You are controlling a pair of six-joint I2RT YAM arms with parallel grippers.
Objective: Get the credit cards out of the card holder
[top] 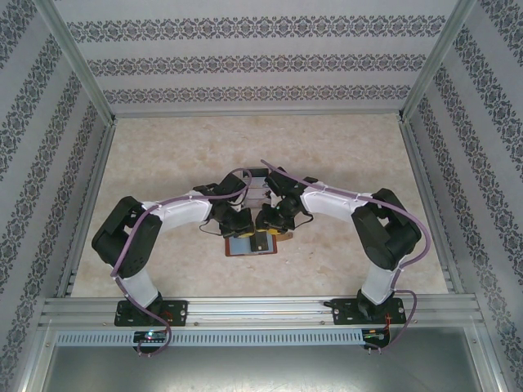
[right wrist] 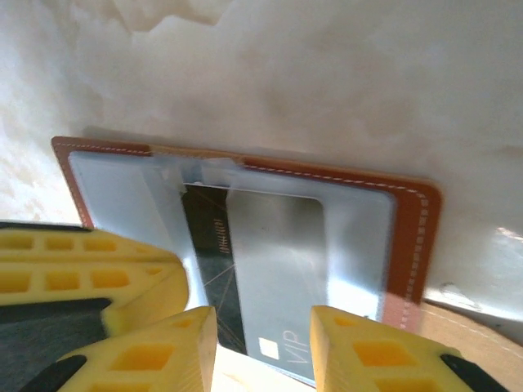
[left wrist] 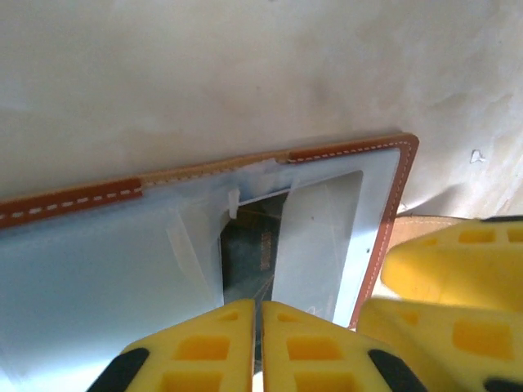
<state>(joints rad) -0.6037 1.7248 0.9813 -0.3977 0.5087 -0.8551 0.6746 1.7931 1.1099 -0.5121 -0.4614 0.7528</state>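
The brown card holder (top: pixel 239 245) lay open and flat on the pale table (top: pixel 163 147), between the two arms. One credit card (right wrist: pixel 274 269) poked out of its pocket, and its short end pointed straight at the right gripper (right wrist: pixel 263 331), whose fingers were spread just above the card's near end. The left gripper (left wrist: pixel 257 318) was pressed together over the holder, and patterned walls (top: pixel 261 61) stood all around.
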